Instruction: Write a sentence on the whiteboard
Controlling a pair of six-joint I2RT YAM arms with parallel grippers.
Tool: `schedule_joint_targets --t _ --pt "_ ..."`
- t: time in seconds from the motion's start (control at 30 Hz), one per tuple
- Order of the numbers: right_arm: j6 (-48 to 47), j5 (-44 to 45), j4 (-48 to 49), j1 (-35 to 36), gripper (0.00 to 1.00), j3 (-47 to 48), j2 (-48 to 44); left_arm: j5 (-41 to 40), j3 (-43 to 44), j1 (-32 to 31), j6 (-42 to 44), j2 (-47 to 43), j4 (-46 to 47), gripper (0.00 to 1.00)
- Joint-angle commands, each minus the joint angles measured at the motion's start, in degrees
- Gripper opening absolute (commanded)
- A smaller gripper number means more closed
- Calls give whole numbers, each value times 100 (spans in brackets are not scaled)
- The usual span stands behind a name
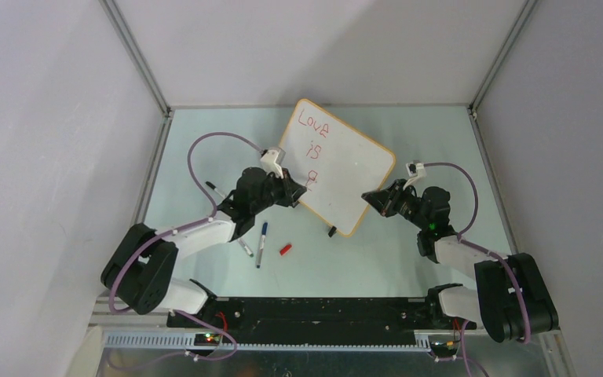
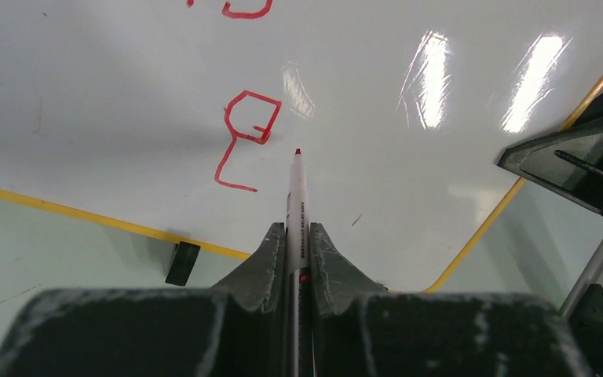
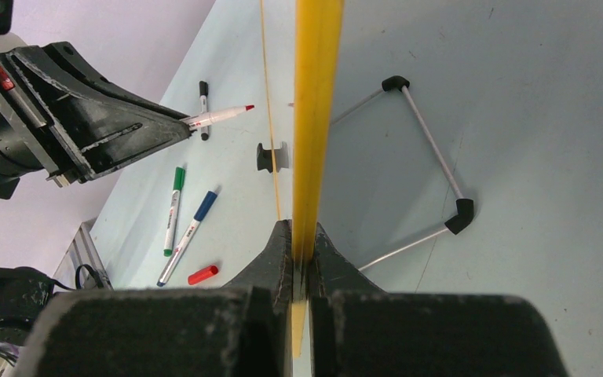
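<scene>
- Whiteboard [image 1: 349, 169]: white face in a thin orange-tan frame, standing at the far centre of the table [image 1: 408, 259], turned cornerwise in the top view and placed between the two arms.
- Sentence [image 1: 312, 122]: thin red handwriting down the board's left part, reading "Love" on the first line and "is" on the second; the third line holds a single angular letter [image 2: 245, 137], a closed loop with a tail below it.
- Red marker [image 2: 297, 196]: uncapped, its red tip just right of that last letter; whether the tip touches the board cannot be told.
- Left gripper [image 2: 292, 236]: clenched on the barrel of the red marker, at the board's lower left edge.
- Right gripper [image 3: 302, 236]: clamped on the board's frame, which the right wrist view shows edge-on as a yellow strip running up from between the fingers.
- Clip foot [image 2: 182, 263]: small and black, at the board's lower edge, resting on the table.
- Wire stand [image 3: 432, 149]: thin rods with black corner pieces, lying on the table behind the board.
- Loose items on the table in front of the board, beside the left arm: blue marker [image 1: 261, 243], green marker [image 3: 174, 208], black marker [image 3: 202, 98] and red cap [image 1: 286, 249].
</scene>
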Motion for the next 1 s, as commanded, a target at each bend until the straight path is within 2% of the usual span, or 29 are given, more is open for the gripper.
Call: schedule_joint_targets --t 0.0,0.97 --pt "-333 211 -151 16 0 94 40 103 289 -41 176 96 -60 0" --pt "-315 175 -141 31 0 94 17 47 737 -40 105 432 -276 0"
